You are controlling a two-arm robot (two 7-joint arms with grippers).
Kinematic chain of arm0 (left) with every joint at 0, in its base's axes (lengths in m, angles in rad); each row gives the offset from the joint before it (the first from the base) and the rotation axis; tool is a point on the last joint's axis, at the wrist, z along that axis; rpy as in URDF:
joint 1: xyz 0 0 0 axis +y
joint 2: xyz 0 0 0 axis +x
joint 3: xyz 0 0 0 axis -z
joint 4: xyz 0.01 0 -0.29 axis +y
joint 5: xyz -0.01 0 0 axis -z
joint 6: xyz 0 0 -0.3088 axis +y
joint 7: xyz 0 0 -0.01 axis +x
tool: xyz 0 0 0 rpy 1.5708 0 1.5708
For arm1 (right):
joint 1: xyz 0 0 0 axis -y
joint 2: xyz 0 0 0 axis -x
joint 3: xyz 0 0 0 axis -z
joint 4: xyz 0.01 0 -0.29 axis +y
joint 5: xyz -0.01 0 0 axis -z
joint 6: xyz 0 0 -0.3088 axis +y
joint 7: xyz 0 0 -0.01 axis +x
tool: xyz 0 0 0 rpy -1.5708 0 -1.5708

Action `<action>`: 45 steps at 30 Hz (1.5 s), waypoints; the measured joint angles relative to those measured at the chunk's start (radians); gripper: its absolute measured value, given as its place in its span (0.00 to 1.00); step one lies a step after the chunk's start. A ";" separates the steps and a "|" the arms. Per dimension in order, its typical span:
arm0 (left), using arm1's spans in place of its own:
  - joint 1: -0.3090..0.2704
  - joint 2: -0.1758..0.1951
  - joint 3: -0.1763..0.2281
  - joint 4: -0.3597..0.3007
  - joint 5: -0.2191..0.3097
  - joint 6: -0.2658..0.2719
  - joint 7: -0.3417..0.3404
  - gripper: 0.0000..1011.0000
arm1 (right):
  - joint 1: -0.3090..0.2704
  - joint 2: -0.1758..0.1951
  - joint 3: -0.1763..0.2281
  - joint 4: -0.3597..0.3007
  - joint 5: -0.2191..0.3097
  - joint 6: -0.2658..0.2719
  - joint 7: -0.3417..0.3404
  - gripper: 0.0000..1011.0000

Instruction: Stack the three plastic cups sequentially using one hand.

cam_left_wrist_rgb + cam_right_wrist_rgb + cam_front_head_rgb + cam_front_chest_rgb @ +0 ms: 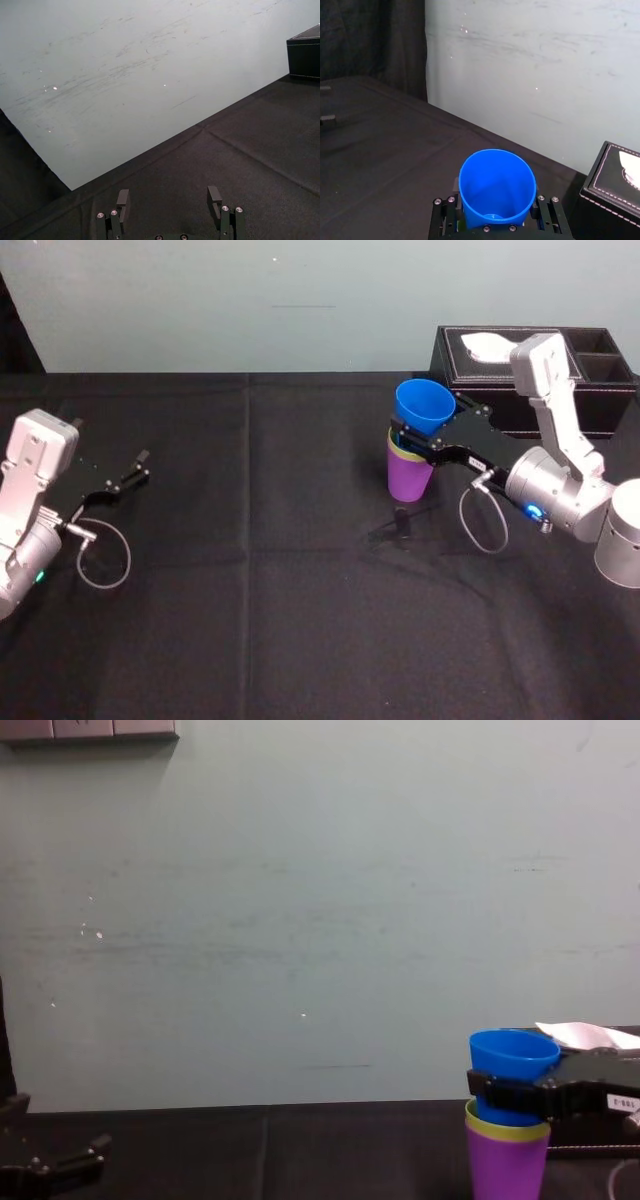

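1. My right end effector point(420, 435) is clamped on the blue cup point(425, 405), with its jaw bars on either side of the cup's lower wall.
2. The blue cup leans a little. Its base sits in the mouth of the yellow-green cup point(400, 452), and most of its wall stands above that rim.
3. The yellow-green cup is nested in the purple cup point(410, 480), with only its rim showing as a thin band.
4. The stack is right of the bench's point(280, 590) middle. The black tissue box point(480, 370) is near, behind it and to the right.
5. Bare cloth lies open in front of the stack and to its left.
6. My left end effector point(135, 468) hovers near the bench's left edge with its fingers apart, well away from the cups.
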 joint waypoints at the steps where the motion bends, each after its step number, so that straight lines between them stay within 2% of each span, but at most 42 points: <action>1: 0.000 0.000 0.000 0.000 0.000 0.000 0.000 1.00 | 0.000 -0.001 0.000 0.002 -0.001 0.000 0.000 0.72; 16: 0.000 0.000 0.000 0.000 0.000 0.000 0.000 1.00 | 0.001 -0.002 -0.001 0.008 -0.004 0.000 0.000 0.72; 18: 0.000 0.000 0.000 0.000 0.000 0.000 0.000 1.00 | 0.001 -0.002 -0.001 0.007 -0.003 0.000 0.000 0.75; 28: 0.000 0.000 0.000 0.000 0.000 0.000 0.000 1.00 | 0.001 -0.001 -0.001 0.006 -0.002 0.001 0.000 0.99; 33: 0.000 0.000 0.000 0.000 0.000 0.000 0.000 1.00 | 0.001 -0.001 -0.001 0.005 -0.002 0.001 -0.001 0.99; 40: 0.000 0.000 0.000 0.000 0.000 0.000 0.000 1.00 | -0.049 0.023 0.025 -0.077 0.013 -0.002 -0.002 0.99; 45: 0.000 0.000 0.000 0.000 0.000 0.000 0.000 1.00 | -0.111 0.038 0.059 -0.155 0.022 0.006 -0.042 0.99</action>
